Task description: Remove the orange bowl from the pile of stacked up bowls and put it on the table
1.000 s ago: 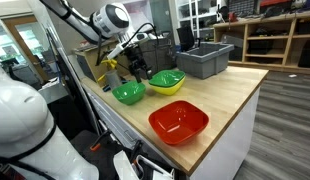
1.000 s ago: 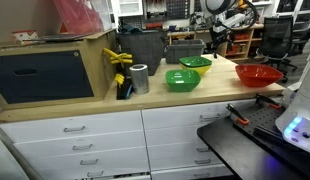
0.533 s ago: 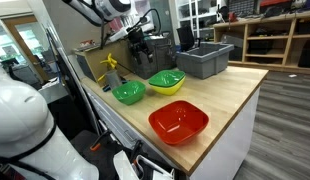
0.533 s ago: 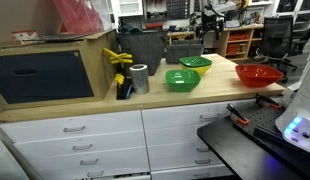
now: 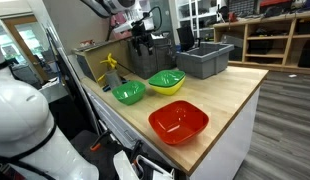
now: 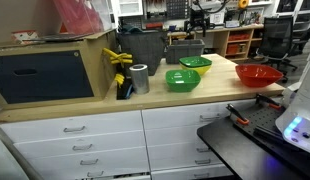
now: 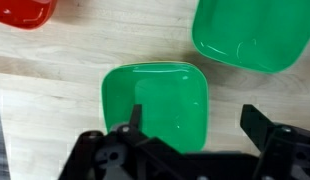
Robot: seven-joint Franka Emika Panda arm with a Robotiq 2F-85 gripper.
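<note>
The orange bowl (image 5: 178, 122) sits alone on the wooden table (image 5: 230, 95) near its front edge, apart from the other bowls; it also shows in an exterior view (image 6: 259, 73) and at the top left corner of the wrist view (image 7: 20, 10). The pile of stacked up bowls (image 5: 166, 81) (image 6: 196, 64), yellow outside and green inside, stands further back. My gripper (image 5: 143, 40) (image 6: 197, 22) hangs high above the pile, open and empty. In the wrist view the gripper (image 7: 195, 130) spreads its fingers over a green bowl (image 7: 155, 105); I cannot tell whether that one tops the pile.
A lone green bowl (image 5: 129, 93) (image 6: 182, 79) stands beside the pile. A grey bin (image 5: 205, 60) stands at the back of the table. A metal can (image 6: 140, 78) and yellow clamps (image 6: 119, 62) stand by a wooden box (image 6: 55, 70). A second green bowl (image 7: 250, 35) lies upper right in the wrist view.
My gripper has risen well above the bowls and drifted back from them. The bowls have not moved.
</note>
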